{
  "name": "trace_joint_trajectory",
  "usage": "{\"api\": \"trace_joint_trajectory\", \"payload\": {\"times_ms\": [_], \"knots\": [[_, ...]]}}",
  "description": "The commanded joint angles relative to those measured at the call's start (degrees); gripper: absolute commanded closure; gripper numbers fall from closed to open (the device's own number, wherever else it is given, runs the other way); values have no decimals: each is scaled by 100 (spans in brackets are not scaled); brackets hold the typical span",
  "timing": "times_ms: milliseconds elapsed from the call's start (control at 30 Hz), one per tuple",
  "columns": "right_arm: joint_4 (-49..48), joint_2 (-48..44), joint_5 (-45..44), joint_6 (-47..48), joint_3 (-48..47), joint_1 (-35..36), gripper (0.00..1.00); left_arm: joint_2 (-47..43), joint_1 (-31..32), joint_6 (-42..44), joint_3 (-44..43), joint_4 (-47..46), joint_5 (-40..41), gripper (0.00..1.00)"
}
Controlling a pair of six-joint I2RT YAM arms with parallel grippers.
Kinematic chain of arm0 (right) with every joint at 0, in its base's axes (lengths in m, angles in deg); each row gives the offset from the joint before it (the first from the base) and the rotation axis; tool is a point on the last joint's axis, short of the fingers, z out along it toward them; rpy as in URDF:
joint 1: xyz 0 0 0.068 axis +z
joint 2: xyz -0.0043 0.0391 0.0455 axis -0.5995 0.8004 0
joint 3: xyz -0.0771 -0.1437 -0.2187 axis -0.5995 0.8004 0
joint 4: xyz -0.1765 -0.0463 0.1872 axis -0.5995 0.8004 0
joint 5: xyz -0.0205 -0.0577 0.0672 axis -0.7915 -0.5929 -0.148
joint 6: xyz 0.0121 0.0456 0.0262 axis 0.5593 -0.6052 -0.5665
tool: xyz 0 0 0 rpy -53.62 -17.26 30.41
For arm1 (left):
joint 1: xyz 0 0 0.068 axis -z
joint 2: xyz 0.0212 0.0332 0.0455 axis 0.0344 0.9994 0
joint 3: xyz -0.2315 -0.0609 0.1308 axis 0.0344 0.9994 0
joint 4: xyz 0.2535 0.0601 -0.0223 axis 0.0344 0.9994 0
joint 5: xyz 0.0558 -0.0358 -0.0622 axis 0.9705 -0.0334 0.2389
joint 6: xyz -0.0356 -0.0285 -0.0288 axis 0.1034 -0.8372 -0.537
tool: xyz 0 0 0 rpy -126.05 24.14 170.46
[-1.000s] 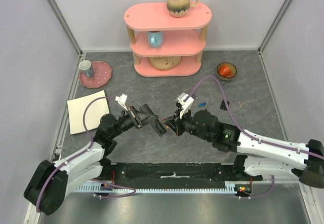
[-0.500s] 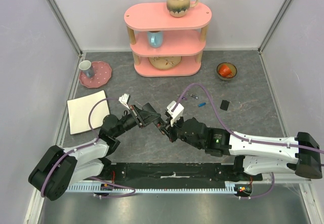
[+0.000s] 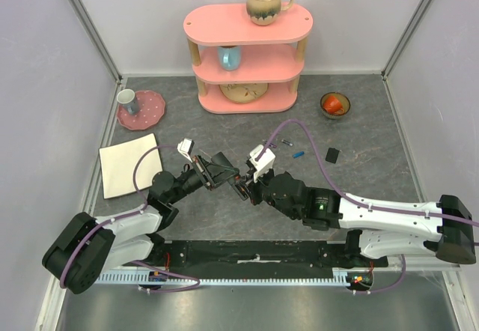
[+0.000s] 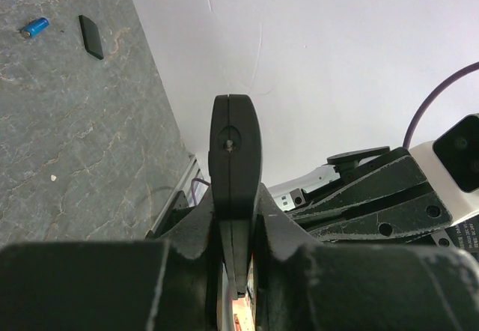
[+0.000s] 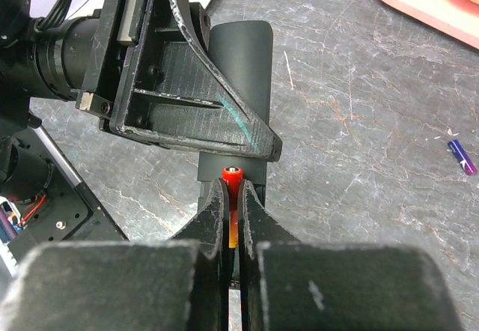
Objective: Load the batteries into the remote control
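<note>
Two grippers, both closed. Left gripper (image 4: 238,230) clamped on the one remote control (image 4: 234,151), held above mid-table. Right gripper (image 5: 233,189) shut against one red-orange battery (image 5: 232,175) in the remote's slot. Loose behind: one blue battery (image 3: 298,153), one purple battery (image 5: 462,156), perhaps a darker third, too small to confirm. One small black piece (image 3: 332,155) nearby. Grey stone-patterned table (image 3: 374,121), open toward the right; pale walls around.

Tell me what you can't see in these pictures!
- The remote control's battery slot: in the right wrist view the right pincer partly covers it; the left wrist view shows only its thin end.
- The red-orange battery: only its tip shows between the right pincer's fingers; too small in the top view.
- The red thing in the bowl: top view, too small to name.
</note>
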Motion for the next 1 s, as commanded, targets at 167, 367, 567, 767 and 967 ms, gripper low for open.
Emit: {"api": "trace_joint_trajectory", "payload": {"times_ms": [167,367,567,767,967], "knots": [[105,9,113,-109,-173,95,100,19,34,-133,-28,-398,113,98],[289,-8,113,-267,-155,200,100,28,34,-89,-63,-371,165,98],[545,26,130,-399,-217,306,100,2,34,-27,-98,-345,201,98],[975,71,139,-680,-304,367,100,-95,34,96,-98,-257,288,98],[1248,158,86,-979,-366,403,100,-209,34,201,-54,-195,482,98]]}}
